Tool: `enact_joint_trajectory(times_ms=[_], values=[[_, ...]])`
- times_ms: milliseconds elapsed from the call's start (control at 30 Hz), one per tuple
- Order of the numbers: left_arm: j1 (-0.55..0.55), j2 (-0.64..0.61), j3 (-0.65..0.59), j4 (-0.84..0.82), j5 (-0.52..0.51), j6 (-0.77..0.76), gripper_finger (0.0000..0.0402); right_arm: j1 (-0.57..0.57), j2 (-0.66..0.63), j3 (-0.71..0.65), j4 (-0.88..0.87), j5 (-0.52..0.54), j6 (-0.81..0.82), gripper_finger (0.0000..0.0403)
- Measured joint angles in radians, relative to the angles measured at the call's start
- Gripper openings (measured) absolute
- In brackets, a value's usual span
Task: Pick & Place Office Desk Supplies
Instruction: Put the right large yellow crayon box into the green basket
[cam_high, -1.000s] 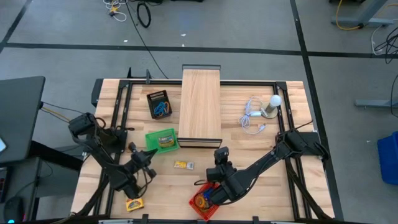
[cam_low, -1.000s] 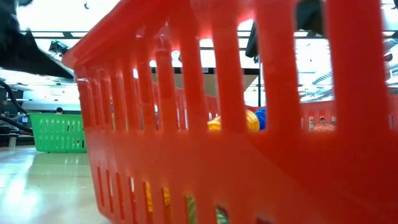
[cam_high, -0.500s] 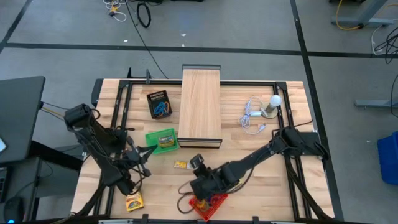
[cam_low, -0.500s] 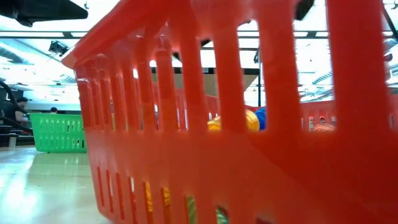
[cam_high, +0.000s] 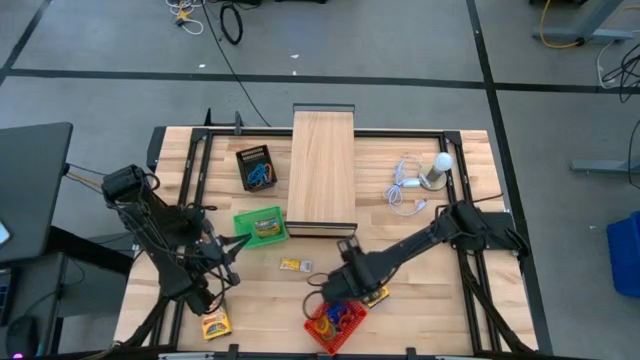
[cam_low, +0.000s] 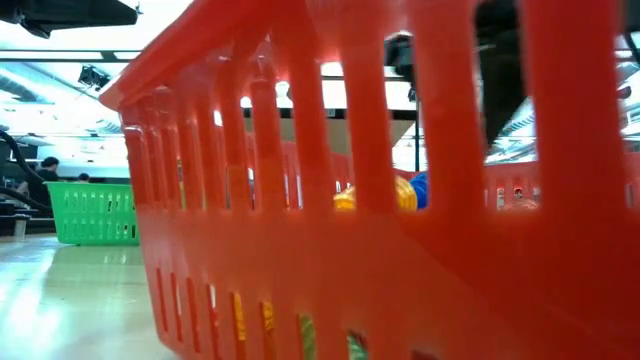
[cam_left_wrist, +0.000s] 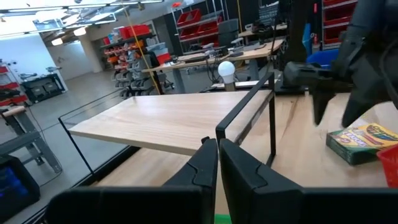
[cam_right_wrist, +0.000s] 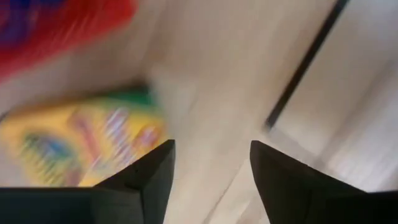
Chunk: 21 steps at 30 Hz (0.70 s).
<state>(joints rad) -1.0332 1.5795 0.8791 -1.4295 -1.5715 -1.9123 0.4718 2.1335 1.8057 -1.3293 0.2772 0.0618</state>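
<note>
Coloured rubber loops (cam_high: 331, 322) heaped in red slotted plastic basket (cam_high: 318, 334) at table's 6 o'clock edge, yellow-and-green crayon box (cam_high: 373, 294) on wood at basket's 1 o'clock, right gripper (cam_high: 345, 285) just beside it, jaws wide and empty, left gripper (cam_high: 232, 243) near green basket (cam_high: 242, 222), fingers (cam_left_wrist: 239, 165) nearly together, empty.

The long wooden stand (cam_high: 323, 170) lay at the table's (cam_high: 460, 300) middle rear, a basket (cam_high: 258, 226) just left of its near end, another basket (cam_high: 334, 322) at the front edge, holding loops (cam_high: 328, 320), a crayon box (cam_high: 372, 295) beside it
</note>
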Motion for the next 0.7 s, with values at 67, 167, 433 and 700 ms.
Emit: enact_joint_trajectory(times_ms=[67, 167, 433, 700], values=[[0.0, 0.0, 0.0, 0.0, 0.0, 0.0, 0.0027, 0.025, 0.0, 0.0, -0.072, -0.041, 0.064, 0.0218], [0.0, 0.0, 0.0, 0.0, 0.0, 0.0, 0.0028, 0.068, -0.001, 0.0, -0.145, -0.089, 0.132, 0.0219], [0.0, 0.0, 0.0, 0.001, 0.0, 0.0, 0.0027, 0.208, -0.002, 0.0, -0.095, -0.127, 0.26, 0.0216], [0.0, 0.0, 0.0, 0.001, 0.0, -0.001, 0.0025, 0.291, 0.006, -0.048, 0.073, -0.027, 0.292, 0.0195]])
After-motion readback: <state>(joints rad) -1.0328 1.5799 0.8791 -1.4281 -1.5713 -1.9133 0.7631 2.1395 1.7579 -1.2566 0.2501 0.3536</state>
